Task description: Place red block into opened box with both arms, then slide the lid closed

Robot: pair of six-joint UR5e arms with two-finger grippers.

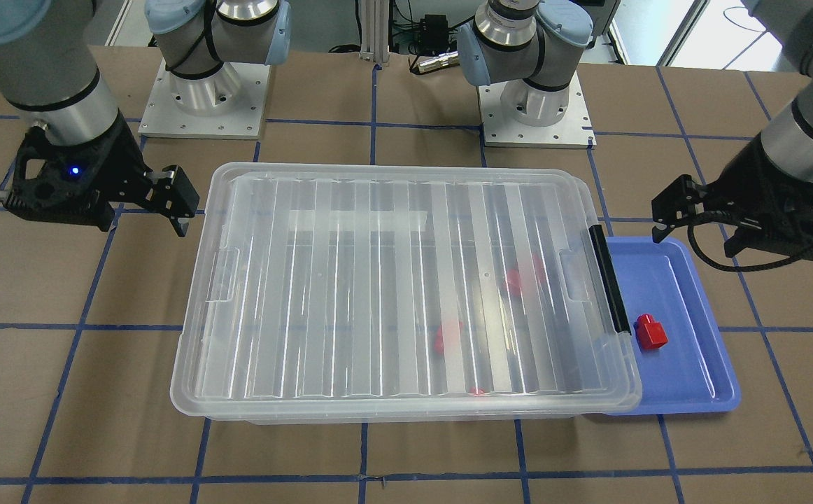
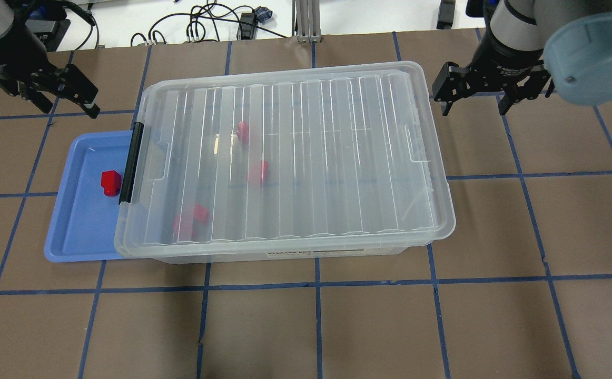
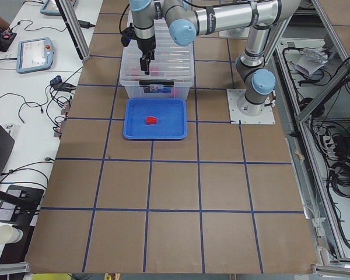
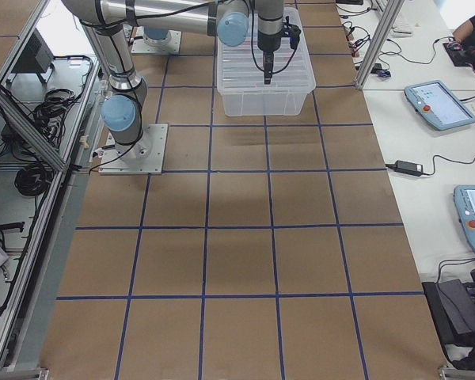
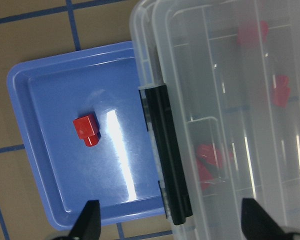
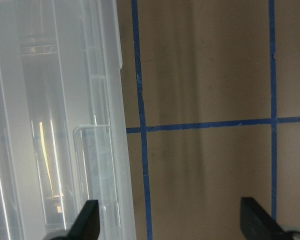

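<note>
A red block (image 2: 110,182) (image 1: 651,331) (image 5: 86,129) lies in a blue tray (image 2: 79,226), next to the black bar (image 2: 131,163) at the box's short end. The ribbed translucent lid (image 2: 295,152) (image 1: 406,280) lies flat over the clear box (image 2: 285,252) and covers its top. Other red blocks (image 2: 257,171) show blurred through the lid. My left gripper (image 2: 71,95) (image 1: 665,217) (image 5: 172,222) hovers open above the tray's far corner. Beyond the box's other short end, my right gripper (image 2: 475,102) (image 1: 177,206) (image 6: 170,222) hangs open over the table. Neither holds anything.
The table (image 2: 337,326) is brown paper with a grid of blue tape lines. The arm bases (image 1: 203,98) stand behind the box. Cables (image 2: 206,26) lie past the table's far edge.
</note>
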